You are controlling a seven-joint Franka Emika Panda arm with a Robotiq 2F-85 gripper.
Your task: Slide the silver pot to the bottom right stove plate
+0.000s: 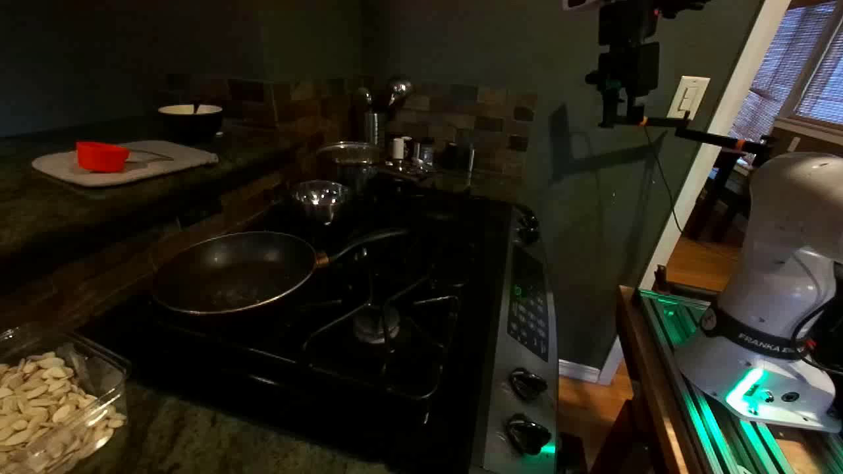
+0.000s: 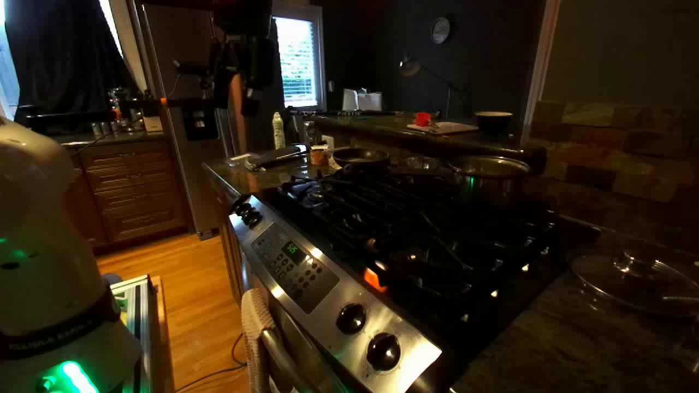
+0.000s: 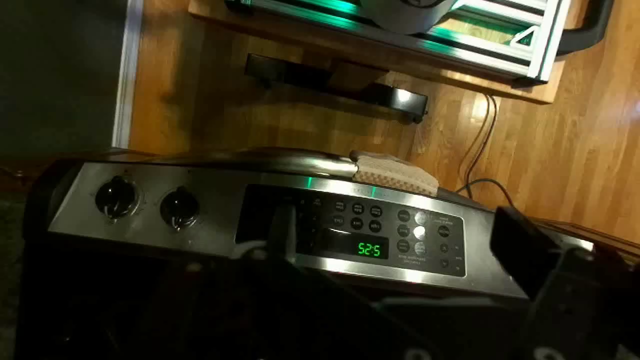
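Note:
The small shiny silver pot (image 1: 323, 199) stands toward the back of the stove, behind the frying pan's handle. It also shows in an exterior view between the frying pan and a larger pot (image 2: 421, 162). A stove plate with a round burner (image 1: 377, 325) shows near the control panel side. My gripper (image 1: 620, 120) hangs high above the front side of the stove, well apart from the pot. In the wrist view its two dark fingers (image 3: 400, 240) are spread wide, with only the control panel seen between them. The silver pot is out of the wrist view.
A dark frying pan (image 1: 237, 273) sits beside the silver pot, its handle toward the stove's middle. A larger pot (image 2: 491, 168) stands at the back. A glass lid (image 2: 633, 278), a nut container (image 1: 56, 401) and a utensil holder (image 1: 375, 128) stand around the stove.

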